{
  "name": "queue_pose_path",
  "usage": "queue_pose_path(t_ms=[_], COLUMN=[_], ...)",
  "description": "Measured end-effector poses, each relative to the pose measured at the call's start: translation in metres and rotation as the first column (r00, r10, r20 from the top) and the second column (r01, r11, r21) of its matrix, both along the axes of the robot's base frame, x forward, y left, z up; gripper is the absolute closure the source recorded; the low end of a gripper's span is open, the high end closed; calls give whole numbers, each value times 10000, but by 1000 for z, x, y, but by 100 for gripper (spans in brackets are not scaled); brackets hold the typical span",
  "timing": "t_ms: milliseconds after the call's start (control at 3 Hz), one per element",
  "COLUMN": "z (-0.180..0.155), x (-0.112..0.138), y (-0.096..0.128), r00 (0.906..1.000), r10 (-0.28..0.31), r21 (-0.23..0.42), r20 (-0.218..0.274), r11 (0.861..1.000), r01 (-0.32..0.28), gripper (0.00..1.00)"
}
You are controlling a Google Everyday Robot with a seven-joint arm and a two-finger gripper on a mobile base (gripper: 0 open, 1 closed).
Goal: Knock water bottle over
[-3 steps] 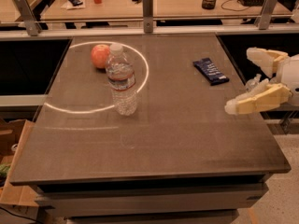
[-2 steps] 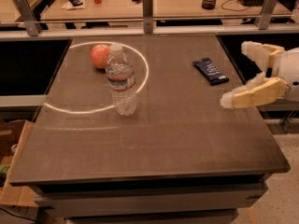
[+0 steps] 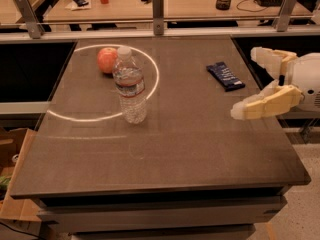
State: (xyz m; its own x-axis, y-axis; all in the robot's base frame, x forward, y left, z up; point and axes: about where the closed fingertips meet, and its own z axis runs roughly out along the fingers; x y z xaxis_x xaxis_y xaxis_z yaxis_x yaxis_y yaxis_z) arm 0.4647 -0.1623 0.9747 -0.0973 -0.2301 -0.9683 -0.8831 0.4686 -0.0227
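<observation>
Water bottle [image 3: 130, 86], label [image 3: 131, 90] seemingly red-white; gripper [image 3: 244, 84] at right.

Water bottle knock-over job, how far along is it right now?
Nothing done yet: the water bottle stands upright on the table, in front of the apple. In hand: the gripper, fingers open, hovers over the table's right edge, far from the water bottle. Left: reach across and tip it over.
</observation>
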Motion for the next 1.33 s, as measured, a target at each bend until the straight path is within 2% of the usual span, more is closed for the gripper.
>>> queue_pose_path(t_ms=[333, 667, 1000, 1333], z=[-2, -9, -23, -41], x=[-8, -11, -9, -6], y=[30, 73, 115, 147], r00=[9988, 9940, 9845, 9772], r10=[485, 1057, 1646, 2076], r21=[230, 340, 484, 800], r20=[-36, 267, 601, 456], r11=[9986, 9937, 9847, 9743], r01=[-484, -1066, -1676, -2107], gripper=[0, 0, 0, 0])
